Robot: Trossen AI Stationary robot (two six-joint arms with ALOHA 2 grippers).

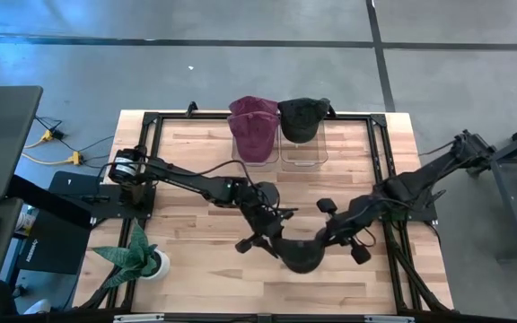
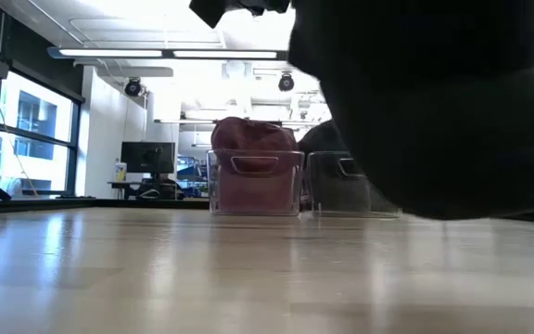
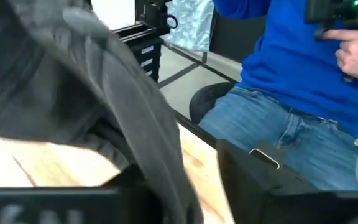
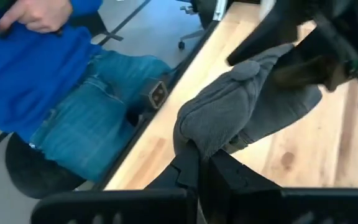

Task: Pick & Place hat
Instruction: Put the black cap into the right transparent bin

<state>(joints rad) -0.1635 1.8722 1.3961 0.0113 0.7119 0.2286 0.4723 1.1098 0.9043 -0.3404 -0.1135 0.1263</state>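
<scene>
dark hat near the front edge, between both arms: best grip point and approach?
Judging by its pose, take the dark hat by a pinched fold of its soft crown, from the side. The right gripper is already shut on such a fold, the fabric bunching above its fingers. The left gripper meets the hat from the opposite side; its grip is hidden. The limp cloth offers no firm edge.

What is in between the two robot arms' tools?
A dark hat hangs between the left tool and the right tool in the high view. Both seem to grip it; the right wrist view shows cloth pinched.
</scene>
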